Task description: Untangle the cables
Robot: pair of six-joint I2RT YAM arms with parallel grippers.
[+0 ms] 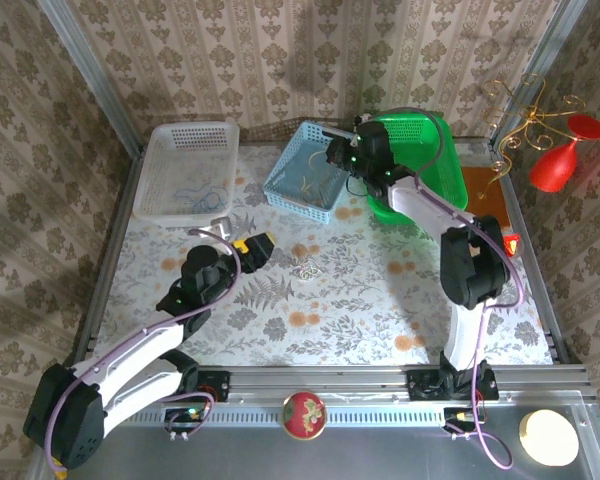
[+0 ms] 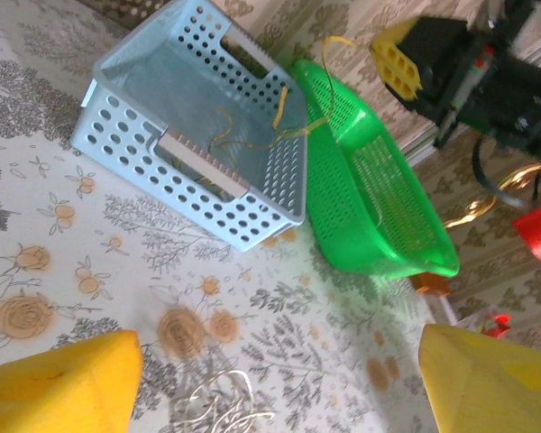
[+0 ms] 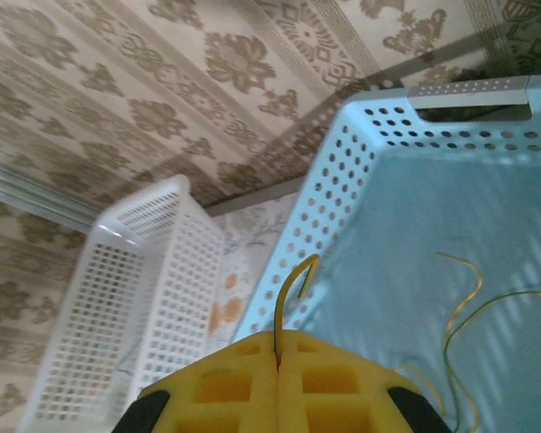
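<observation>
Pinching a pale yellow cable (image 3: 282, 293) between pads pressed flat together, the right hand (image 3: 278, 347) hangs over the blue basket (image 1: 280, 185) at the far side of the surface. The strand arcs up from the pad seam, and its free length trails down onto the basket floor. A bluish cable (image 1: 198, 193) lies coiled in the white basket (image 1: 165, 165) at far left.

The left hand (image 2: 275, 383) is spread wide and carries nothing. Its wrist view shows a small whitish cable (image 2: 221, 408) bunched on the bare floral surface, low between the two yellow fingers (image 2: 63, 383) and nearer the left one. From above, that bunch lies just beyond the left hand, toward the middle of the surface and well apart from all baskets.

Assessment: the whitish bunch is the one item left unsorted. The left arm is clearly nearer; the right is occupied and far off. The bunch is compact, with no long axis I can make out, so finger alignment matters little. A short forward and downward reach should bring it between the fingers.
</observation>
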